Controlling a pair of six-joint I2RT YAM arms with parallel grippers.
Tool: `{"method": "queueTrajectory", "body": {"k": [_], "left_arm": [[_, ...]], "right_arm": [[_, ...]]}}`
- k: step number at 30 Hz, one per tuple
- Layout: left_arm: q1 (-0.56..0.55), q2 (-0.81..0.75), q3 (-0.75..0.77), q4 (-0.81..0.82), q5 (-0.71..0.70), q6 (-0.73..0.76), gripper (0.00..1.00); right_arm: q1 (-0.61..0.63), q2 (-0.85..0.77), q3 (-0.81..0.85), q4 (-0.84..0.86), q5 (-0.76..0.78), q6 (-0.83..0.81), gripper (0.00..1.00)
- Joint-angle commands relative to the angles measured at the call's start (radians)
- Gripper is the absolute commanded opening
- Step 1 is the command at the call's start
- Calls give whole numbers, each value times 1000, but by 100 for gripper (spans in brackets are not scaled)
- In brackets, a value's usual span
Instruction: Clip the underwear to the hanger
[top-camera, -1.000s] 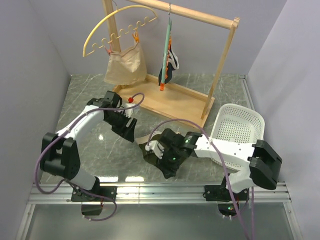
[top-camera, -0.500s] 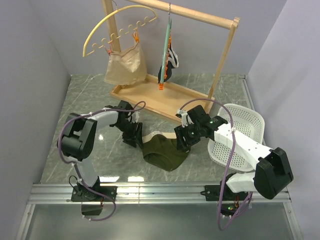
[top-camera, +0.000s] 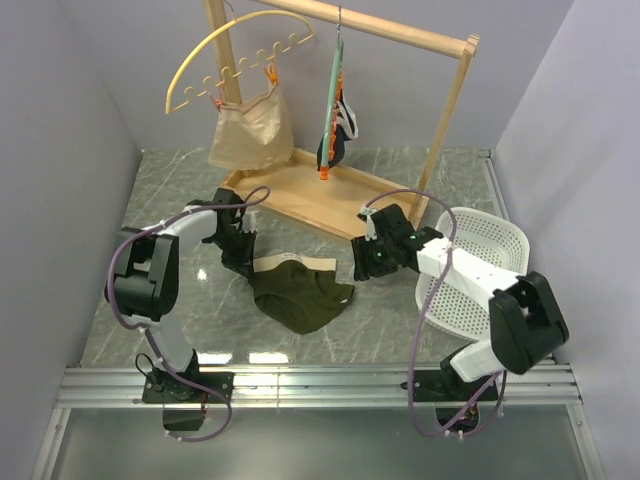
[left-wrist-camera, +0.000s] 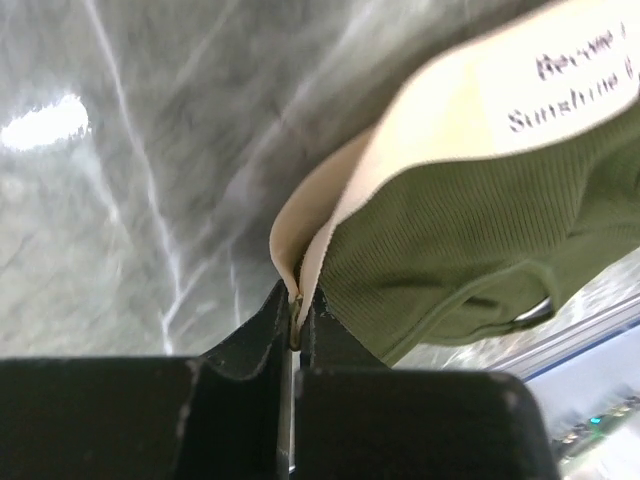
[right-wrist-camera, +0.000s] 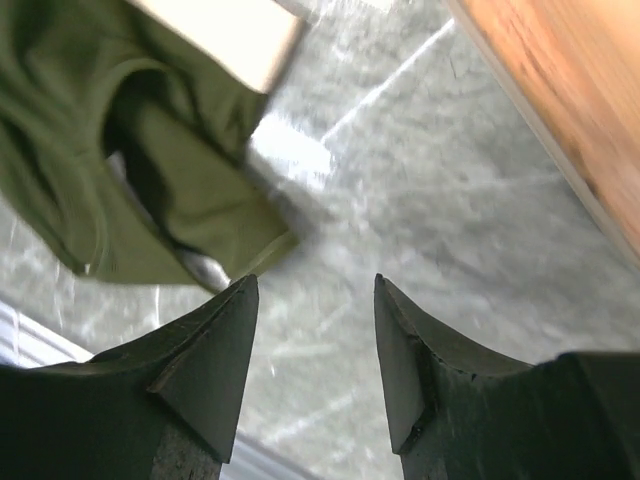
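Underwear (top-camera: 300, 297), tan edge clamped in left pincer (left-wrist-camera: 295, 312)

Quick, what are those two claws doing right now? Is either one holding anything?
Left gripper: closed, pinching the edge of the underwear.
Right gripper: open, holding nothing.

The top camera looks down from high behind; both wrist cameras, close, share the underwear (left-wrist-camera: 450, 250).
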Motion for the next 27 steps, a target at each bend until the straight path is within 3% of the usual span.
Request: {"method": "queueTrajectory", "body": {"k": [1,4,10,14,22,27], "left_arm": [[-6,-70,-37,-26,-34,76,1],[-6,-75,-62,0,-27,74,4],[2,-90,-74,12,-22,56,28],[15,-105,-82,23,-27,43,39],[83,-111,-97,51,-5,-18,45],[103,-84,-86,67,41,-32,41]], "right_arm": [[0,59,1,158,0,100,57],[14,111,-1,286,12,175,57],[43,206,46,353,66,244,59],[49,263,53,379,62,267,59],[75,344,111,412,57,298,59],[88,383,135,421,56,301,55]]}}
